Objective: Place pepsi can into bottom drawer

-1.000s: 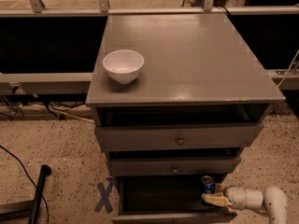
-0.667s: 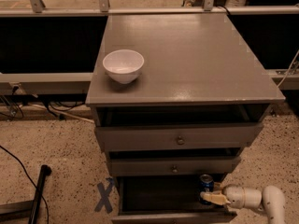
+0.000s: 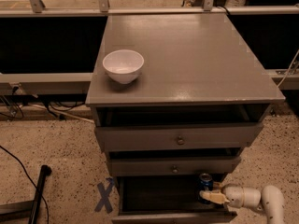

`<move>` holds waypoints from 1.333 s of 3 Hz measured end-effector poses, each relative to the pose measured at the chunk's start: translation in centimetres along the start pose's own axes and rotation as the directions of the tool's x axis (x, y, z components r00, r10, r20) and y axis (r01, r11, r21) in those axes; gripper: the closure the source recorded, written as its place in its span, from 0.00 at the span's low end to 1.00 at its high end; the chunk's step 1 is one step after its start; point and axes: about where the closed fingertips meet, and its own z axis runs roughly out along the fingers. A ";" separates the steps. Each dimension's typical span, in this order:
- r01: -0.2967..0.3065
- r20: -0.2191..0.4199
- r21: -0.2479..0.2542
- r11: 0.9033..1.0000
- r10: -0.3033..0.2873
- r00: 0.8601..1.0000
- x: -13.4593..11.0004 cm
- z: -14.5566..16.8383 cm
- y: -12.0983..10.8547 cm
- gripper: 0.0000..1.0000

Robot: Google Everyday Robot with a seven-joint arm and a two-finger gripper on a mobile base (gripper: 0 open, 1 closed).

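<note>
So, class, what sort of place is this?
Probably a robot test lab: a blue tape cross on the floor, loose cables, and the gripper at the pepsi can in the open bottom drawer.

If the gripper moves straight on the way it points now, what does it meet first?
Probably the left side of the open bottom drawer, as the pepsi can is already between the fingers; depth is unclear.

Signs: one blue tape cross (image 3: pixel 105 196), an X, on the speckled floor (image 3: pixel 60 139) just left of the open grey wooden bottom drawer (image 3: pixel 154 195). Small blue aluminium can (image 3: pixel 204 182) inside that drawer: no lettering legible. White-and-tan gripper (image 3: pixel 209 197) at the can's lower right.
</note>
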 end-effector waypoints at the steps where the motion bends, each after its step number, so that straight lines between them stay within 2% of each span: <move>1: 0.020 -0.016 0.005 1.000 -0.019 1.000 0.4 0.3 0.4 1.00; 2: 0.054 -0.028 0.002 0.999 -0.054 0.998 0.8 0.1 1.3 1.00; 3: 0.062 0.035 0.004 0.998 -0.063 0.997 -0.6 -0.3 1.7 1.00; 4: 0.062 0.036 0.004 0.998 -0.062 0.997 -0.6 -0.3 1.7 1.00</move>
